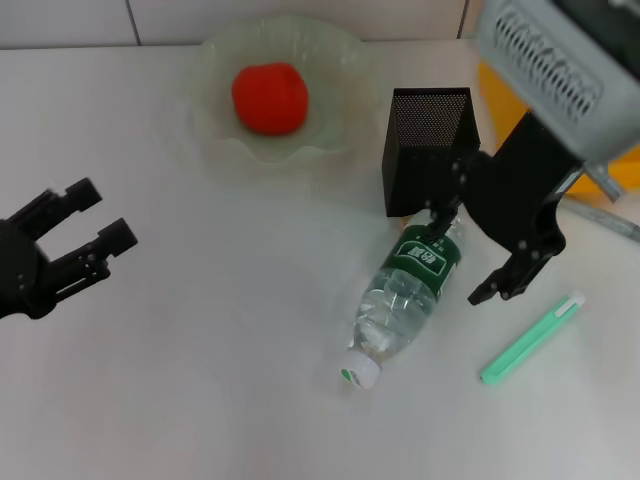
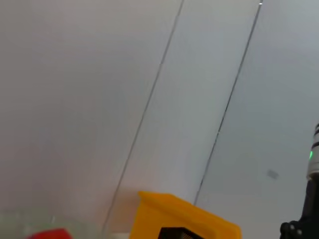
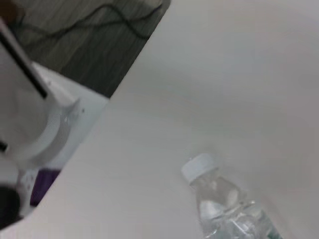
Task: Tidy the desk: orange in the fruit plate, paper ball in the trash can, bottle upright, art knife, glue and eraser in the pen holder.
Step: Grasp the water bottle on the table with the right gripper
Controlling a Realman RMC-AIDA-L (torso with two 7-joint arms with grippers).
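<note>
The orange (image 1: 270, 97) lies in the pale green fruit plate (image 1: 215, 60) at the back. The bottle (image 1: 405, 290) lies on its side in front of the black mesh pen holder (image 1: 430, 150), white cap (image 1: 360, 372) pointing toward me. It also shows in the right wrist view (image 3: 224, 209). My right gripper (image 1: 470, 255) is open at the bottle's bottom end, one finger by the label, the other to its right. A green art knife (image 1: 530, 340) lies right of the bottle. The yellow trash can (image 1: 625, 170) is mostly hidden behind my right arm. The paper ball and eraser are out of view.
My left gripper (image 1: 100, 215) hangs open and empty over the table's left side. A grey stick-like object (image 1: 612, 222) lies at the right edge. The left wrist view shows the trash can (image 2: 184, 219) against a white wall. The table's near edge shows in the right wrist view (image 3: 107, 102).
</note>
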